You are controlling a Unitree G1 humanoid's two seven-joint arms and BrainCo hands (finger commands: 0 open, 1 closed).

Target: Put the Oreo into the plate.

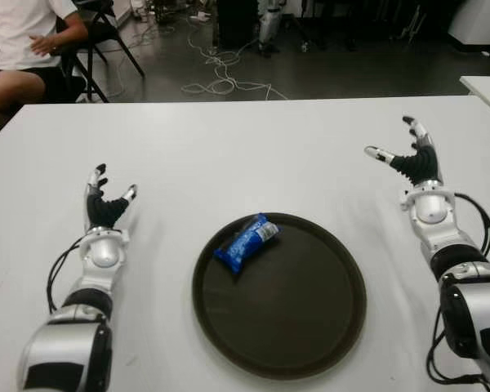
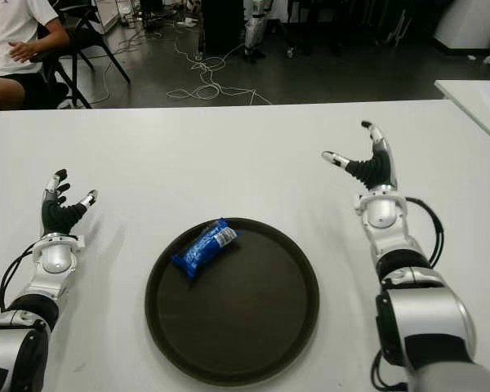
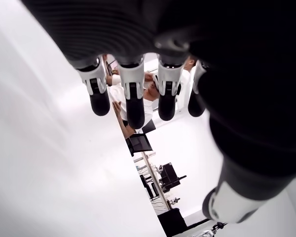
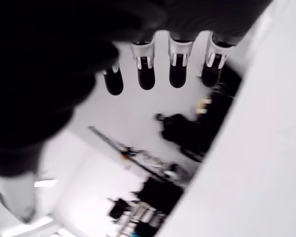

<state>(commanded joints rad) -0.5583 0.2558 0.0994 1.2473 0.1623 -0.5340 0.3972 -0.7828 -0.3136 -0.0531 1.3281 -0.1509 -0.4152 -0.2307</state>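
A blue Oreo packet (image 1: 247, 242) lies inside the round dark brown plate (image 1: 310, 327), near its far left rim. The plate sits on the white table in front of me. My left hand (image 1: 106, 200) shows to the left of the plate, fingers spread and holding nothing. To the right of the plate and farther back is my right hand (image 1: 404, 151), also spread with nothing in it. Both wrist views show straight fingers (image 3: 130, 96) (image 4: 145, 74) with nothing between them.
The white table (image 1: 229, 147) stretches around the plate. A seated person (image 1: 24, 41) in a white shirt is beyond the table's far left corner, beside black chairs. Cables lie on the floor behind. Another white table's corner (image 1: 486, 86) shows at the far right.
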